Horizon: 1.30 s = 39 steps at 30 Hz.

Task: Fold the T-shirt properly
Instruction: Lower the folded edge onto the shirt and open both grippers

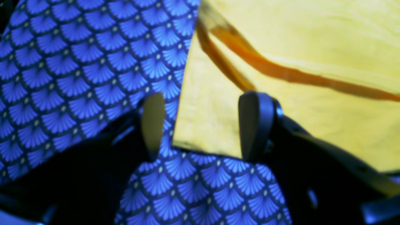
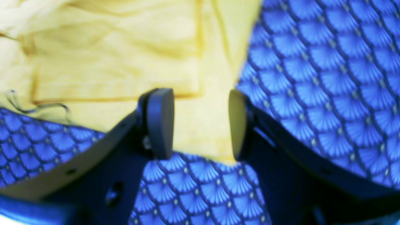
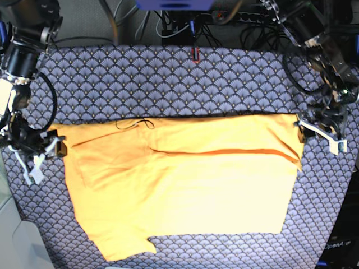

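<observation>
Both sets of jaws stand apart and empty: left gripper [image 1: 200, 125] and right gripper [image 2: 200, 123] sit at the far corners of the T-shirt [image 3: 185, 185], lying folded once on the patterned counter [image 3: 168, 78]. Next likely calls for regrasping another edge.
</observation>
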Motion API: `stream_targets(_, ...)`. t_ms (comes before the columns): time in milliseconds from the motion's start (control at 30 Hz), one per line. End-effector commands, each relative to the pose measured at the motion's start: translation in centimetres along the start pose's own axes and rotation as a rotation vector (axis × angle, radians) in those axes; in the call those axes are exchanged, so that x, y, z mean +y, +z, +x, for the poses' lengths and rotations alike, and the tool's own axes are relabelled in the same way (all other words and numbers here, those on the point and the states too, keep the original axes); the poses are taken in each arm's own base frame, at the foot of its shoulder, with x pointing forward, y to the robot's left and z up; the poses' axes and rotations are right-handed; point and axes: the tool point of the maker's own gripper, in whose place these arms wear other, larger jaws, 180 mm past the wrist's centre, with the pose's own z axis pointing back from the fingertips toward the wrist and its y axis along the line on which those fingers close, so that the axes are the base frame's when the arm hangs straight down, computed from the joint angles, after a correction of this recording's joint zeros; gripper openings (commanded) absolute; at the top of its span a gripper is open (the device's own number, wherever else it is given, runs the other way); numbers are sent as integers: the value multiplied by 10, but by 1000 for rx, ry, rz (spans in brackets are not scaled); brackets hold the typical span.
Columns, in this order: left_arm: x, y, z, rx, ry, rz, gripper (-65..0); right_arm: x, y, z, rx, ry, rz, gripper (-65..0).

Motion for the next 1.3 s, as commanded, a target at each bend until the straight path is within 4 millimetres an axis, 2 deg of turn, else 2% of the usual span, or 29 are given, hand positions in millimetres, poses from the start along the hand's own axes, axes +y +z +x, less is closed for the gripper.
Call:
stream_targets(0,2,4,12,-49,-9,2,-281,-5,7,17,-50,20,-6,-356)
stream_targets(133,-3,4,-1,-42,13,-5,-281,-5,7,13,-40,19,-5,-356)
stream_targets(333,9,5,-17,-61,84,24,-281,-3,4,-2,-12,15,-1,-356)
stream_targets(433,19,2,-32,-36,134,40,-280,-2,5,-6,-6,15,-1,-356)
stream_targets(533,20,-6,-53,15,170,30,-280,-3,5,-6,-3,13,-2,-356)
stream_targets(733,21,-10,-47,-49,181,29,-280,-2,4,-15,13,12,1,-356)
stream_targets(833,20,-12,-51,-40,190,26,-280,-1,4,-16,15,12,1,-356)
stream_targets(1133,9,-35,-51,-21,253,-15,-282,-6,6,-17,21,12,-7,-356)
stream_targets(1267,6,-37,-53,-15,261,-22,-283,-8,7,-17,21,12,-11,-357)
